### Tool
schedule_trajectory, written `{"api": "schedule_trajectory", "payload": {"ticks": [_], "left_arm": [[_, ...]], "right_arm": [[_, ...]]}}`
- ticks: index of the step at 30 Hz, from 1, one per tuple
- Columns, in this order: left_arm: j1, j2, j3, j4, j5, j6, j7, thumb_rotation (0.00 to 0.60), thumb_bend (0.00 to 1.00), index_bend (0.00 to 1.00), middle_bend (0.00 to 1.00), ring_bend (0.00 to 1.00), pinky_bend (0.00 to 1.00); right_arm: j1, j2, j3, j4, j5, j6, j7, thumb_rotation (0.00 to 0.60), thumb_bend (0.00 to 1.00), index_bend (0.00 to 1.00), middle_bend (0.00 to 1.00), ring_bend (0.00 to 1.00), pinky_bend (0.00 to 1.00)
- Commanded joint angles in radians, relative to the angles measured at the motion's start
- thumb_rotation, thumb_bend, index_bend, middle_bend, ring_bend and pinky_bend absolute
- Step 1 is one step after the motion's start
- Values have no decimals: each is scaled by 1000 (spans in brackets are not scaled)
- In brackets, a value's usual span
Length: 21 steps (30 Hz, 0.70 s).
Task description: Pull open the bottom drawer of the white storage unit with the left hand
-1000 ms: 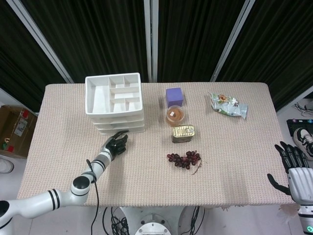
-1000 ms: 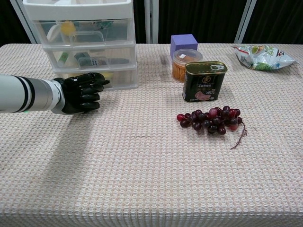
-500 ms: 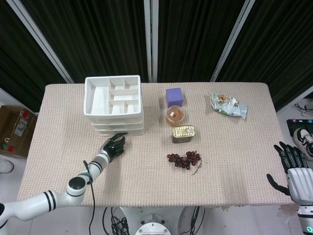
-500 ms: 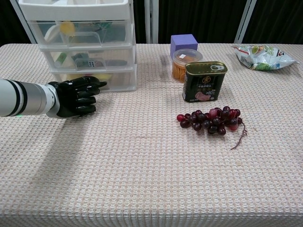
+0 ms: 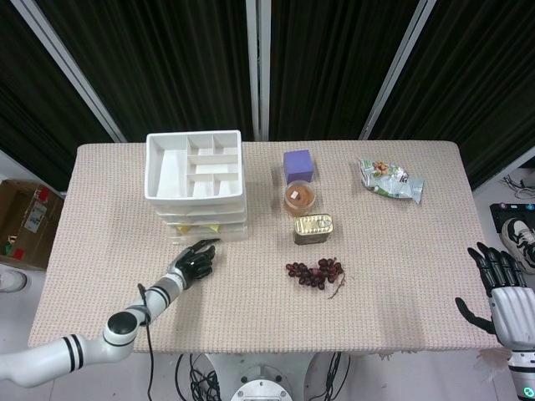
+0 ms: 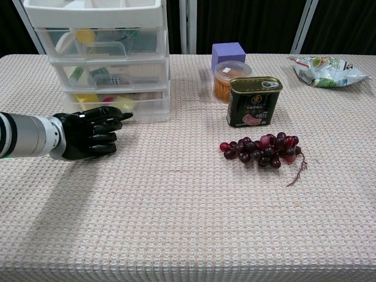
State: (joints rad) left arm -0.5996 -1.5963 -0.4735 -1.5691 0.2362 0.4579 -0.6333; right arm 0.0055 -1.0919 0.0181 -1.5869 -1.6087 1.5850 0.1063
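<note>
The white storage unit [image 5: 195,163] [image 6: 106,53] stands at the table's back left, with three clear drawers. Its bottom drawer [image 5: 206,229] [image 6: 148,108] sticks out a little past the two above, and yellow items show inside. My left hand [image 5: 194,261] [image 6: 88,134] lies low in front of that drawer, fingers curled, with one fingertip [image 6: 126,114] hooked at the drawer's front edge. My right hand [image 5: 500,280] hangs off the table's right edge with fingers spread, holding nothing.
To the right of the unit stand a purple cube [image 5: 298,164], an orange tub [image 5: 299,197] and a tin can [image 5: 313,227] [image 6: 254,101]. A bunch of grapes [image 5: 316,271] [image 6: 261,149] lies mid-table. A snack bag [image 5: 388,180] lies at the back right.
My left hand has drawn back toward the table's front, and the bottom drawer has slid out with it, exposing yellow items. The right hand has not moved.
</note>
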Motion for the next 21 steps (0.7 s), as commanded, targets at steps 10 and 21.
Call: {"api": "schedule_trajectory", "payload": {"ticks": [10,21], "left_arm": [[49,61,11,-99,100,-14,-6,600,486,128,693,826,1000],[127,157,144,-234,435,217,210,600,486,124,575,716,1000]], "right_arm": [[1,-3,2,13,5,-5,17,600,208,0,3,0,0],[2,-11,3,40,11,-10,42,600,208,0,4,0,0]]}}
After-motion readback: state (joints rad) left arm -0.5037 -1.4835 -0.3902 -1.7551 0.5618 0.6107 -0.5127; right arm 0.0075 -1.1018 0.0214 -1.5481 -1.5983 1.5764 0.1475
